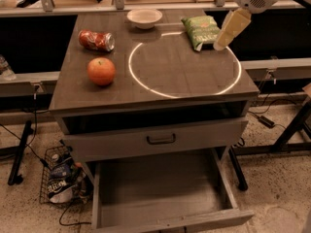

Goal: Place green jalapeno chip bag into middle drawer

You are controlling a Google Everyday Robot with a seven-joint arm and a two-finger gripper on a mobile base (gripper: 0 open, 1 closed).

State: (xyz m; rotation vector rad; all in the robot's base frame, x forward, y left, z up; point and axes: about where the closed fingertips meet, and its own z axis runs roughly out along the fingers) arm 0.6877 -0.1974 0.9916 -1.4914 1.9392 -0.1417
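The green jalapeno chip bag [201, 30] lies flat at the back right of the cabinet top. My gripper [227, 31] hangs from the white arm at the top right, just right of the bag and well above the tabletop, its pale fingers pointing down towards the bag's right edge. It holds nothing. The middle drawer [163, 193] is pulled out at the bottom of the cabinet, its grey floor bare.
A crushed red soda can [96, 40], an orange-red apple [101, 71] and a white bowl [145, 18] sit on the top. A closed drawer front with a dark handle [161, 139] is above the open drawer. A wire basket [60, 181] of clutter stands on the floor at left.
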